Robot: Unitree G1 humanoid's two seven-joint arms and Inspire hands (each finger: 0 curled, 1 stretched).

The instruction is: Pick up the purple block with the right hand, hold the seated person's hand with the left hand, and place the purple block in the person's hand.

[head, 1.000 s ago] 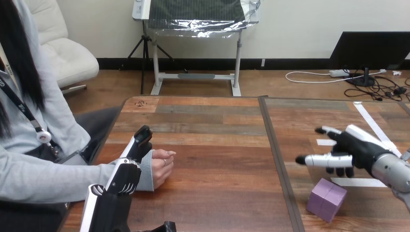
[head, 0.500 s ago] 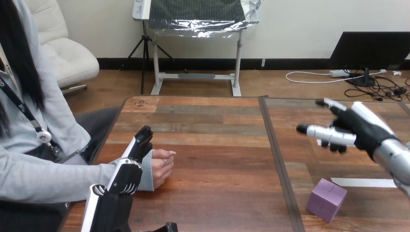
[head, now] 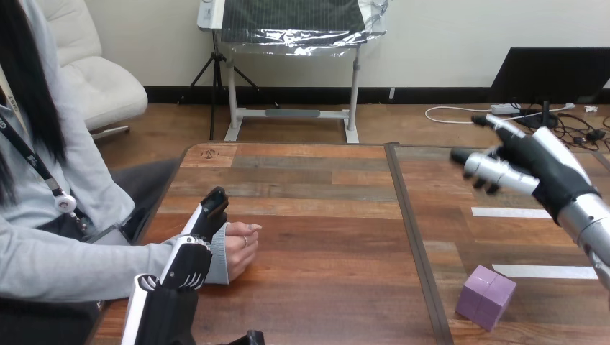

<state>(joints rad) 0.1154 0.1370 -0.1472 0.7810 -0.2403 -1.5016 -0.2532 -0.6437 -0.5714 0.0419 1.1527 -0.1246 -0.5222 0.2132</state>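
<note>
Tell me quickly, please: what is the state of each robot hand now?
Left hand: against the person's grey-sleeved wrist; grip cannot be told.
Right hand: open, holding nothing.

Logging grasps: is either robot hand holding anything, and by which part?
Right robot hand: nothing; the purple block lies on the table. Left robot hand lies against the person's wrist; grip cannot be told.

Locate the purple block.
Head view, lower right: the purple block lies on the table, beside a white tape strip, apart from the raised right hand.
</note>
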